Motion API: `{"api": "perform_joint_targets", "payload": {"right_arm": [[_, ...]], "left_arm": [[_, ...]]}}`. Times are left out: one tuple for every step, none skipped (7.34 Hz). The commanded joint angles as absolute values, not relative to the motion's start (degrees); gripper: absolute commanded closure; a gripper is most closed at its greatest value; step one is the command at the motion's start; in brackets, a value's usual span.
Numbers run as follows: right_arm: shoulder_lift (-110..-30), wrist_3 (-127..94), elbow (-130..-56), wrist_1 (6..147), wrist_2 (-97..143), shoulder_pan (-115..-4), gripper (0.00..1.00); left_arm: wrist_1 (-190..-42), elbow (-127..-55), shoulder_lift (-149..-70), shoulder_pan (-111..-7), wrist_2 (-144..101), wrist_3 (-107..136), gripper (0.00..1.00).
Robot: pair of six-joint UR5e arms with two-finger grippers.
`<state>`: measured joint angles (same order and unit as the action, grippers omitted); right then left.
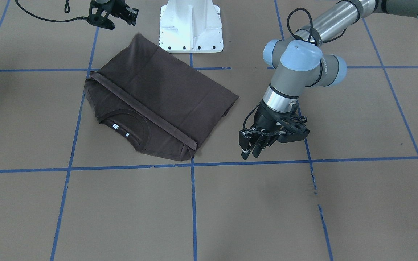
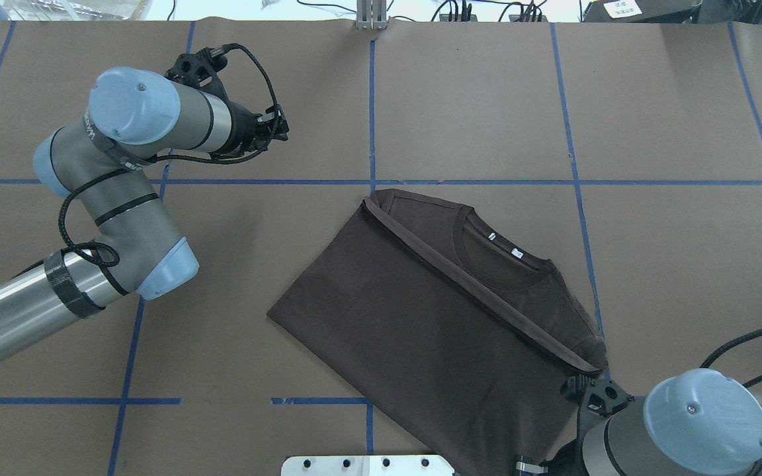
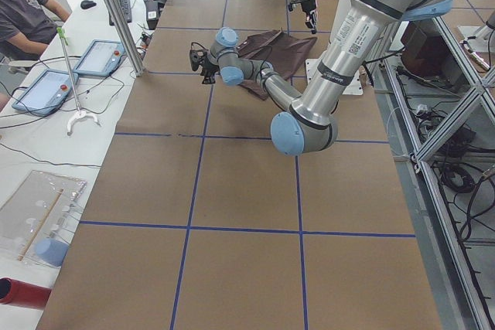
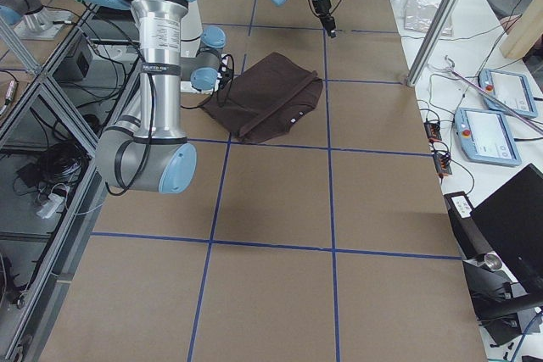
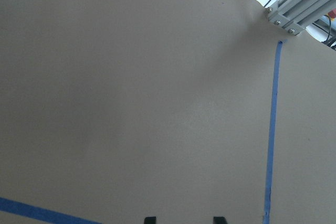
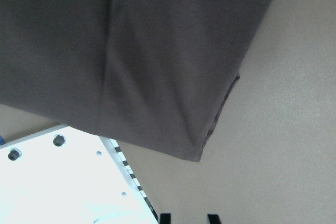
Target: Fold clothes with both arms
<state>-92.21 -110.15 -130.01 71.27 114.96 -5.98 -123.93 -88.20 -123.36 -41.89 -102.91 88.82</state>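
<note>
The dark brown T-shirt (image 1: 158, 98) lies flat on the brown table, folded in half, its hem lying as a band across the chest. The collar with white tags (image 2: 503, 246) stays exposed. The shirt also shows in the right wrist view (image 6: 131, 51). My left gripper (image 1: 249, 154) hangs well above the table beside the shirt's side corner, apart from it, open and empty; its tips show in the left wrist view (image 5: 185, 220). My right gripper (image 1: 133, 16) hovers near the shirt's corner by the base, open by a narrow gap and empty (image 6: 188, 219).
The white base plate (image 1: 191, 29) stands against the shirt's near edge (image 6: 63, 182). Blue tape lines (image 2: 373, 182) grid the table. An aluminium post (image 5: 294, 3) stands at the far edge. An operator (image 3: 23, 5) sits beside tablets at the far side.
</note>
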Motion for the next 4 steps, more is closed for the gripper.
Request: {"api": "perform_joint_targets", "payload": {"right_arm": [[-91.85,-110.39,-130.43,71.28,115.13,-9.72,0.00],[-91.50,-110.39,-130.78,71.28,115.14,-14.45,0.00],[-90.36,-110.30,-130.09,71.28,115.05,-19.20,0.00],[-87.92,-109.78,-128.60,71.28,115.05,-25.16,0.00]], "left_arm": [[-123.58,-95.48,-119.47,-41.57,-107.47,94.54,0.51],[-123.57,-101.37,-114.66,-38.00,-107.32,97.79,0.47],[-123.57,-105.08,-111.30,-33.97,-106.79,102.17,0.46],[-123.57,-105.81,-109.96,-29.66,-104.44,106.22,0.46]]}}
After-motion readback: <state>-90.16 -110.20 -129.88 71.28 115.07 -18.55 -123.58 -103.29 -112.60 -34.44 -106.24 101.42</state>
